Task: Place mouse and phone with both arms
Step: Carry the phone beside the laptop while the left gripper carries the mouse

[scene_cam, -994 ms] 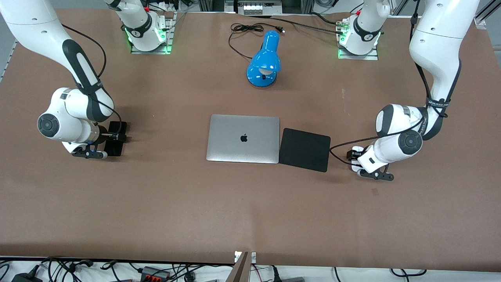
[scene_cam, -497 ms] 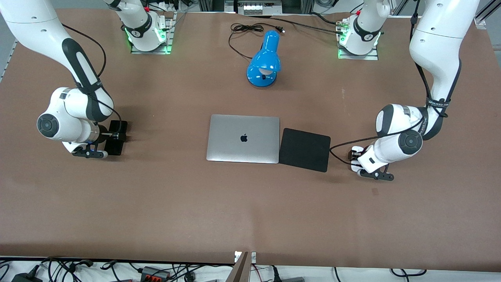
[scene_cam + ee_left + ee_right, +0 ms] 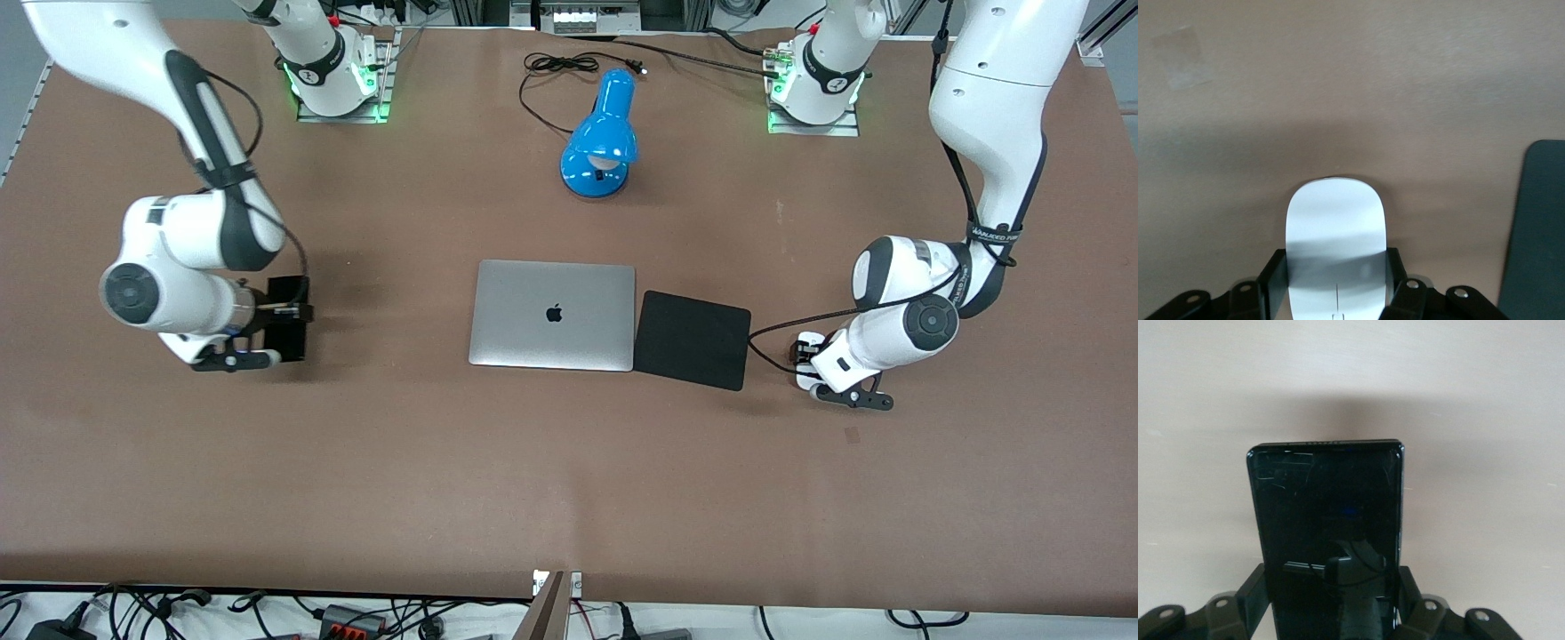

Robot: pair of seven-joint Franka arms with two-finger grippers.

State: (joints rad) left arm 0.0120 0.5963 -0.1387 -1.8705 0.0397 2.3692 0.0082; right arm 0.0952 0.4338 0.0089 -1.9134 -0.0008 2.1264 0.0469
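My right gripper (image 3: pixel 283 313) is shut on the black phone (image 3: pixel 290 333) and holds it over the table, toward the right arm's end from the laptop. In the right wrist view the phone (image 3: pixel 1328 513) sits between the fingers (image 3: pixel 1253 590), and its free end casts a shadow on the table. My left gripper (image 3: pixel 803 354) is shut on the white mouse (image 3: pixel 805 382), low over the table beside the black pad. In the left wrist view the mouse (image 3: pixel 1336 223) lies between the fingers (image 3: pixel 1273 280).
A closed silver laptop (image 3: pixel 553 315) lies mid-table with a black square pad (image 3: pixel 692 340) against it on the left arm's side; the pad's edge shows in the left wrist view (image 3: pixel 1538 233). A blue desk lamp (image 3: pixel 601 138) with its cord stands farther from the camera.
My right arm has moved toward the laptop, with the phone in its grip. My left arm with the mouse has hardly moved.
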